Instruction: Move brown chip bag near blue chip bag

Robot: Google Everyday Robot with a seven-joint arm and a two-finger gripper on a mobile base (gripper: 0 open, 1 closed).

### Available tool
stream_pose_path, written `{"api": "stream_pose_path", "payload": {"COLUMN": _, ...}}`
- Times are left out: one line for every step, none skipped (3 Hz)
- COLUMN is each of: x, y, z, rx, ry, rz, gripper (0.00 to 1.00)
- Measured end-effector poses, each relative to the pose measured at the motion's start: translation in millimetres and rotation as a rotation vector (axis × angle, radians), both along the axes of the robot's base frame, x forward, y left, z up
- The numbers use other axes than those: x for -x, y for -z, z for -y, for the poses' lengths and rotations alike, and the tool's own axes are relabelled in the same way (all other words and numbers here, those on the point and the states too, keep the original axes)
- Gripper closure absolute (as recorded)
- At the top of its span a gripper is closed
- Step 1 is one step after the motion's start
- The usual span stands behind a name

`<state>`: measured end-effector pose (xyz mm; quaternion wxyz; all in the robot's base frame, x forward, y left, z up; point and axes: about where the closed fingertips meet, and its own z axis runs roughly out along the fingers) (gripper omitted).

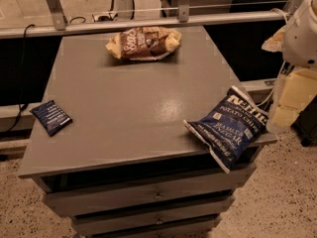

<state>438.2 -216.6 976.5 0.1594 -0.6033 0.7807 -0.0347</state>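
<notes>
At the right edge of the frame the gripper (293, 99) is a pale, partly cut-off shape, and its spread cannot be told. The brown bag (143, 42) lies top centre on the table (124, 108), well apart from the blue bag (229, 128), which overhangs the lower-right corner.

Lab-like test space: grey drawer cabinet (138, 98), speckled floor (292, 197), metal rail (148, 24), robot tool (292, 100) at right edge.
</notes>
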Motion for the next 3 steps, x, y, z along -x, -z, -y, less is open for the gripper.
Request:
{"api": "stream_pose_path", "payload": {"x": -0.3, "y": -0.4, "z": -0.2, "rx": 0.0, "ry": 0.0, "rz": 0.002, "gripper": 0.0}}
{"api": "stream_pose_path", "payload": {"x": -23.6, "y": 0.8, "z": -2.7, "rx": -0.034, "ry": 0.014, "rz": 0.036, "gripper": 0.0}}
{"api": "stream_pose_path", "payload": {"x": -80.4, "y": 7.2, "z": -8.3, "rx": -0.117, "ry": 0.045, "rz": 0.092, "gripper": 0.0}}
